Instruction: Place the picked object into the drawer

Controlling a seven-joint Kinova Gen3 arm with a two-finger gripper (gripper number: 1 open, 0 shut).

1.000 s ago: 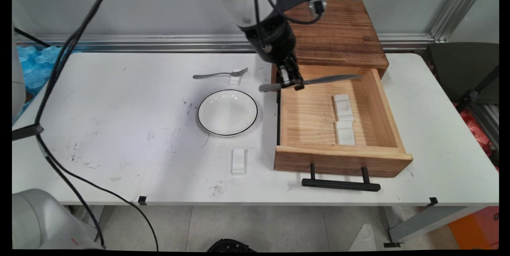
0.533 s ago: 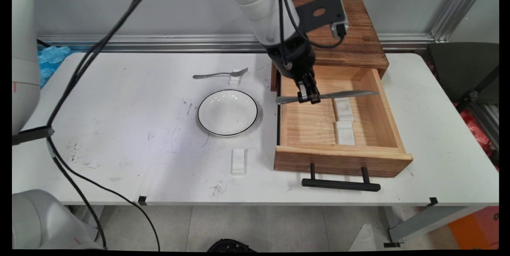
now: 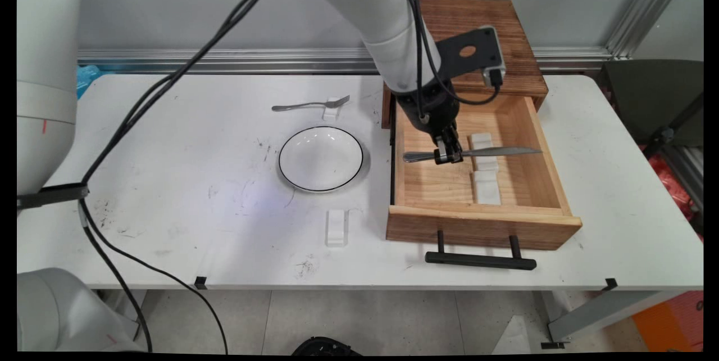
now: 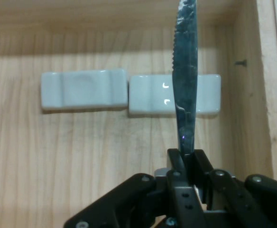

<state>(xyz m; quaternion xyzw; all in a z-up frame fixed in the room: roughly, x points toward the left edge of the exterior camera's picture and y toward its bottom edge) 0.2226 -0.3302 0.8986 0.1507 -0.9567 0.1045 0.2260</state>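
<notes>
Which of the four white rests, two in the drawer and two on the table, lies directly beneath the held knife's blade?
The front rest in the drawer: the knife in the gripper crosses above it. The rear rest lies clear, and the table's two are far left.

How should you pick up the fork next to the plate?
Probably by the middle of the fork's thin handle, coming straight down from above. Its pronged end rests on a small white rest, so the handle seems propped off the table, with room for fingers on either side.

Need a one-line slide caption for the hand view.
Gripper holds a serrated knife over two white rests in the wooden drawer.
</notes>
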